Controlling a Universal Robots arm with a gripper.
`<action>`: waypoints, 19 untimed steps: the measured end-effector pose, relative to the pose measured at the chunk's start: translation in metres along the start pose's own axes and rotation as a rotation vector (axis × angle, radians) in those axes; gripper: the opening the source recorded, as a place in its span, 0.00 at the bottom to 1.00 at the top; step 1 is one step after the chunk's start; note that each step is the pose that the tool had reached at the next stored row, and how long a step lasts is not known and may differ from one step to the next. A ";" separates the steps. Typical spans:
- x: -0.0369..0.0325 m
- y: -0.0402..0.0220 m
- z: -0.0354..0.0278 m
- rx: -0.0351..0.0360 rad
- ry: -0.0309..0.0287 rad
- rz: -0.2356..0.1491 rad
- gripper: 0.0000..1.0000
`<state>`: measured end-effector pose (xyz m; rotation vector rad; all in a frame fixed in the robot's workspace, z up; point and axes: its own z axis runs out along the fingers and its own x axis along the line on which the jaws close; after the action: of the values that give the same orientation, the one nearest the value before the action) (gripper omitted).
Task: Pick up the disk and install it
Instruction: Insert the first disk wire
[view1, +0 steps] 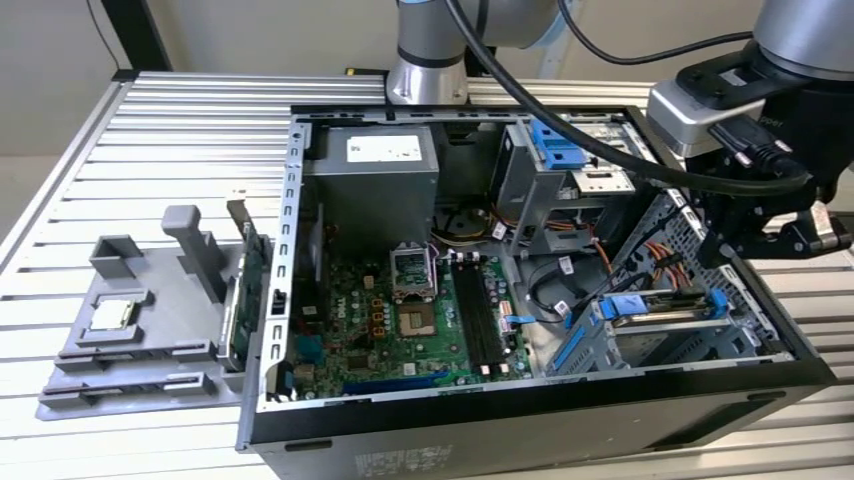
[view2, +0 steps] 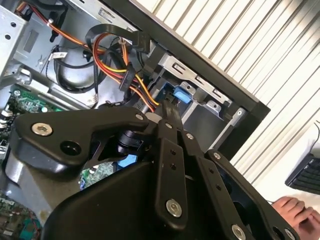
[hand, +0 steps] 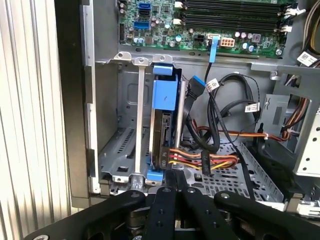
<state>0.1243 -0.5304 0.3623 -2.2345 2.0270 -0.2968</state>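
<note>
Disk (hand: 163, 136) stands on edge inside the drive cage (hand: 125, 95). Gripper (hand: 174, 176), fingers pressed together, sits at its blue-railed end.

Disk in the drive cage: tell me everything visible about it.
The disk stands on edge in the grey metal drive cage, next to a thin divider. It looks like a thin dark slab edged by a blue plastic rail frame, with a broad blue tab at one end. Red and yellow cables run beside it. The gripper, fingers shut, sits at its other end; whether they touch is unclear.
</note>
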 end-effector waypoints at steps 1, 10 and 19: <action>0.0000 0.0000 0.0000 0.0000 0.0001 0.000 0.00; -0.0006 0.0002 0.0009 0.0000 0.0002 0.000 0.00; -0.0066 -0.0016 0.0023 -0.0027 0.0004 -0.005 0.00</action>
<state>0.1257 -0.5238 0.3600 -2.2414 2.0237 -0.2952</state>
